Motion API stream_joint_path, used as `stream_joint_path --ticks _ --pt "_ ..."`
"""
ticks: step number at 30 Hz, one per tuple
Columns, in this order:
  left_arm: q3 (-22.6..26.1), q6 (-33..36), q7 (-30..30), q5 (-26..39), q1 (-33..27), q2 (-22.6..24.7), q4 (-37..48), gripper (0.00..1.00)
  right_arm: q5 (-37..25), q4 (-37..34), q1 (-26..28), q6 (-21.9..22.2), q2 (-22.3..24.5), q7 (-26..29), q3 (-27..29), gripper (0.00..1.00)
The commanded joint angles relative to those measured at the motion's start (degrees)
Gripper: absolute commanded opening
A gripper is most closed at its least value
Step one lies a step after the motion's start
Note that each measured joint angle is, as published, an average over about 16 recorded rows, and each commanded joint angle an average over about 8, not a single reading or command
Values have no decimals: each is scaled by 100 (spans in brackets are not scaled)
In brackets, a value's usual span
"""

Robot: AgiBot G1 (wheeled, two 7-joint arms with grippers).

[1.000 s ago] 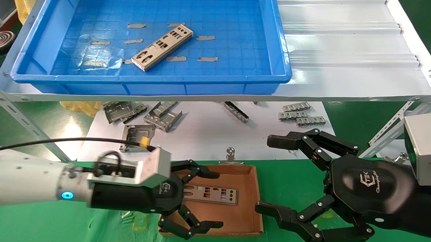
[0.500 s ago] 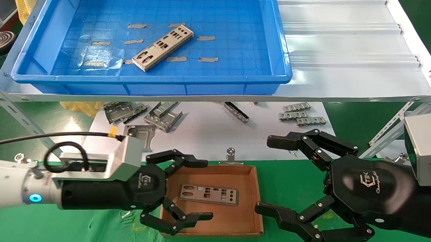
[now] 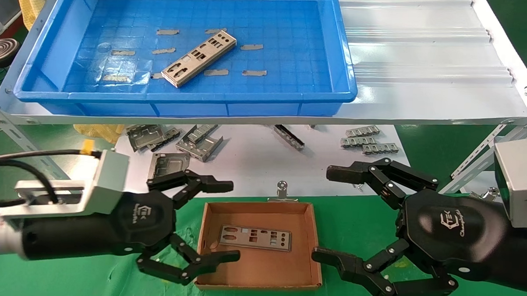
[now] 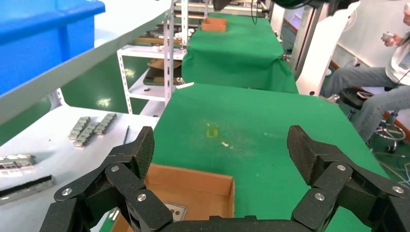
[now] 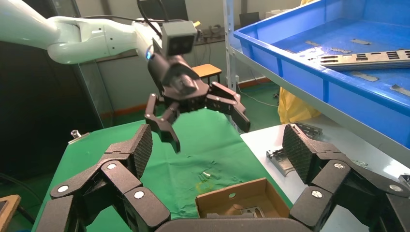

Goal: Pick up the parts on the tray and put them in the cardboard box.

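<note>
A white shelf [image 3: 424,61] carries the tray [image 3: 182,99]; brackets [image 3: 176,140] apparently lie below.

several parts [image 3: 199,62], one tray [image 3: 349,83], one cardboard box [image 3: 314,237]

Bright, even overhead light, soft shadows, glare on the white shelf [image 3: 424,61].

One part [image 3: 254,238] in cardboard box [image 3: 306,248]
</note>
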Motion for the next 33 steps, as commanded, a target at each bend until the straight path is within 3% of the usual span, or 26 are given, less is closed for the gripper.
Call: stream_joint_path --ticks 1,23,33 --pt "-108 13 -88 -40 65 -84 -128 100 0 0 0 0 0 0 0 100" --pt "-1300 162 -1061 -481 781 -1013 -1540 100 0 0 0 0 0 0 0 100" --pt "-1569 201 -1249 -593 944 -1218 -1854 100 1 -1 -1 2 0 0 0 100"
